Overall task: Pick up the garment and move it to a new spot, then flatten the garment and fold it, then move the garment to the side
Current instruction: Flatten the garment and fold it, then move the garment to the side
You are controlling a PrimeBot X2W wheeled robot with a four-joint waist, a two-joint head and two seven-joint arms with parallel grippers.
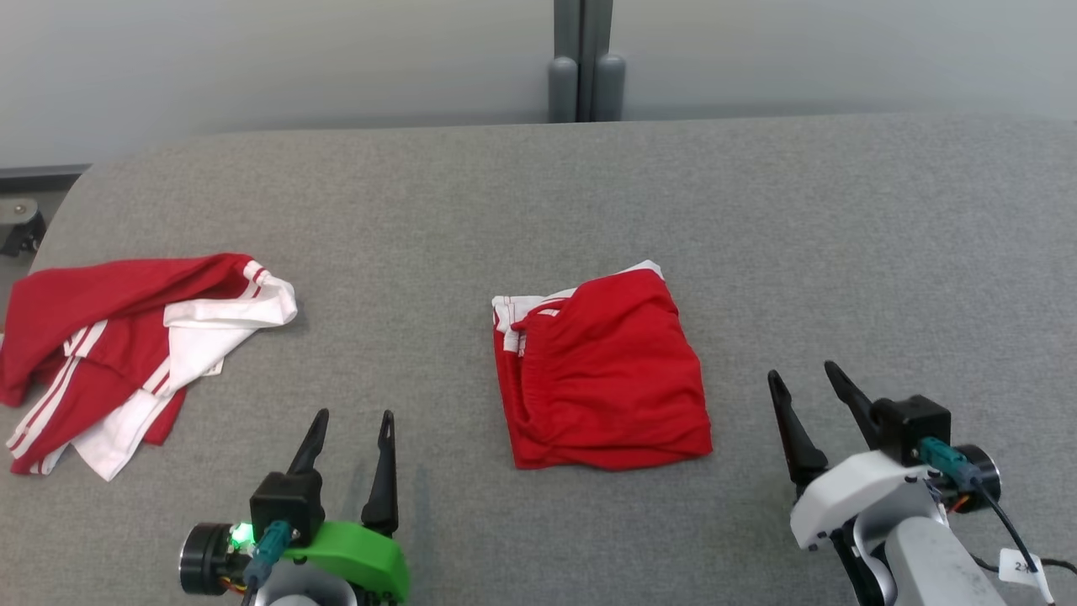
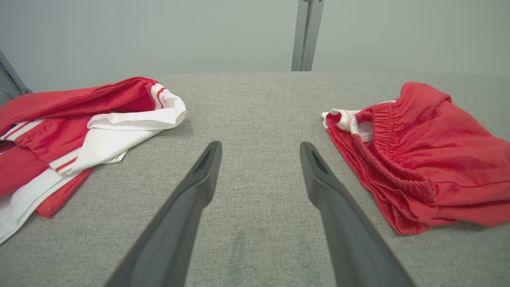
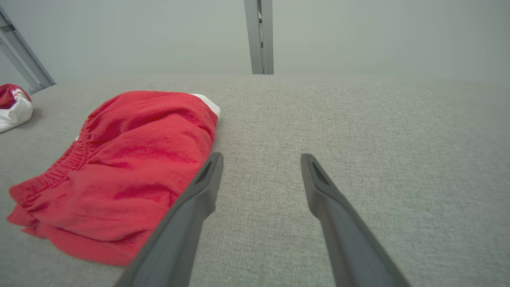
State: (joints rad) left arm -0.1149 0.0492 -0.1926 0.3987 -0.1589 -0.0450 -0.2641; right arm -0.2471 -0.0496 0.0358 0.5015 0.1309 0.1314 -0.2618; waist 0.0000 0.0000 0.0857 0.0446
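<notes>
On the grey felt tabletop (image 1: pixel 538 194), I see folded red fabric shorts (image 1: pixel 602 370) between my left gripper (image 1: pixel 354 413) and right gripper (image 1: pixel 800 369), both splayed wide, empty.

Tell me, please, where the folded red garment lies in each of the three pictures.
Head view: folded red garment at the centre.
Left wrist view: folded red garment at the right side.
Right wrist view: folded red garment at the left side.
Shared landmark: the grey post behind the grey table, near the top middle in every view.

Red garment (image 1: pixel 606 370) with white trim, folded into a rough square, flat on the grey table (image 1: pixel 799 210)
</notes>
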